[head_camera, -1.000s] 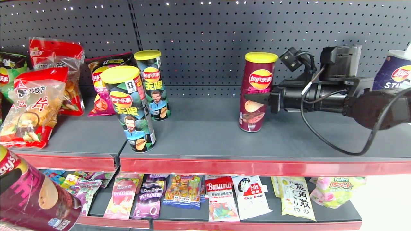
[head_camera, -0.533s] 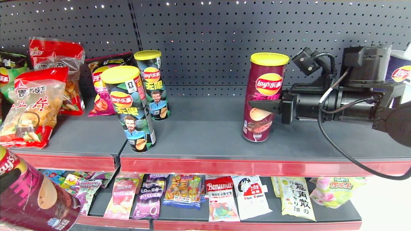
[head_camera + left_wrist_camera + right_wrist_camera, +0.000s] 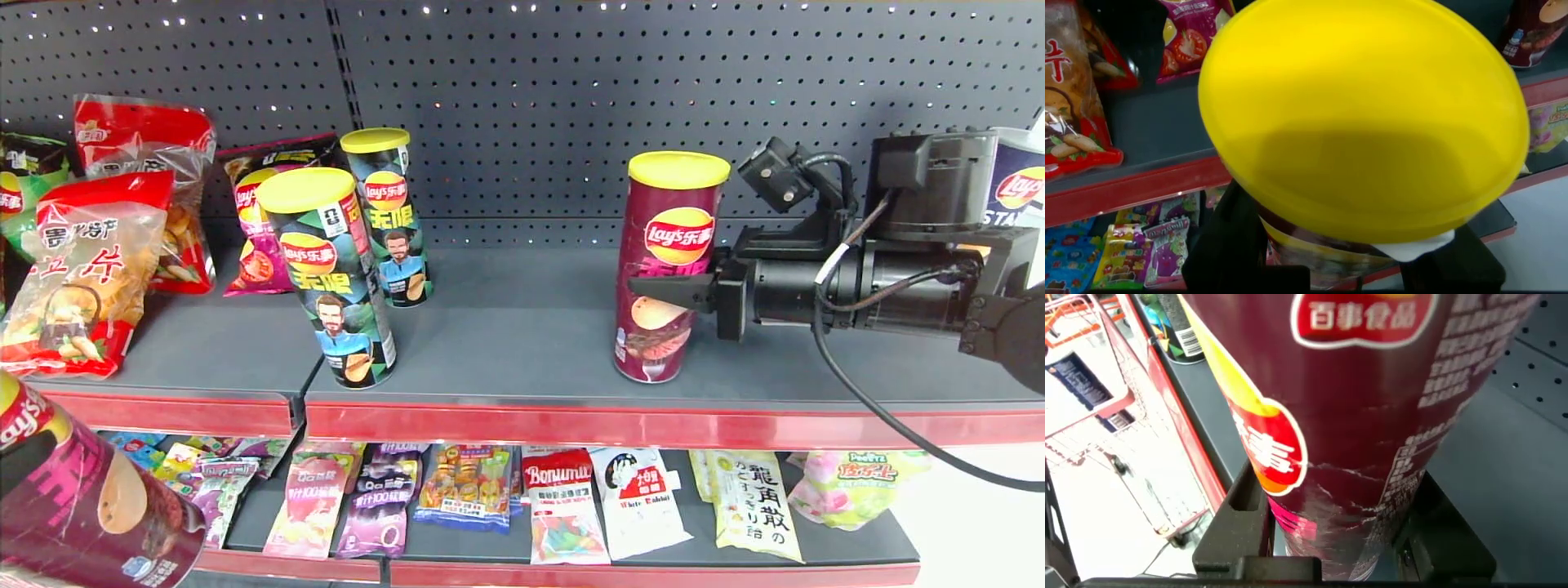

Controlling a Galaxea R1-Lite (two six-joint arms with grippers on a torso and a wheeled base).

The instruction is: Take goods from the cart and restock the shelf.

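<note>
A maroon chip can (image 3: 669, 261) with a yellow lid stands upright near the front edge of the upper shelf (image 3: 522, 343). My right gripper (image 3: 657, 286) comes in from the right and is shut on its middle. In the right wrist view the same can (image 3: 1372, 416) sits between the black fingers (image 3: 1241, 514). A second maroon can (image 3: 73, 506) lies tilted at the lower left, below the shelf's red edge. Its yellow lid (image 3: 1364, 114) faces the left wrist camera, and my left gripper (image 3: 1347, 269) is shut on the can's body.
Two green-and-black cans (image 3: 331, 278) (image 3: 390, 216) stand left of centre, with snack bags (image 3: 90, 269) further left. A blue can (image 3: 1008, 184) stands behind my right arm. Bags fill the lower shelf (image 3: 563, 506). A red cart frame (image 3: 1094, 416) stands below.
My right gripper has drawn the maroon can from the back of the shelf toward its front edge, a little to the right. The left can has stayed put.
</note>
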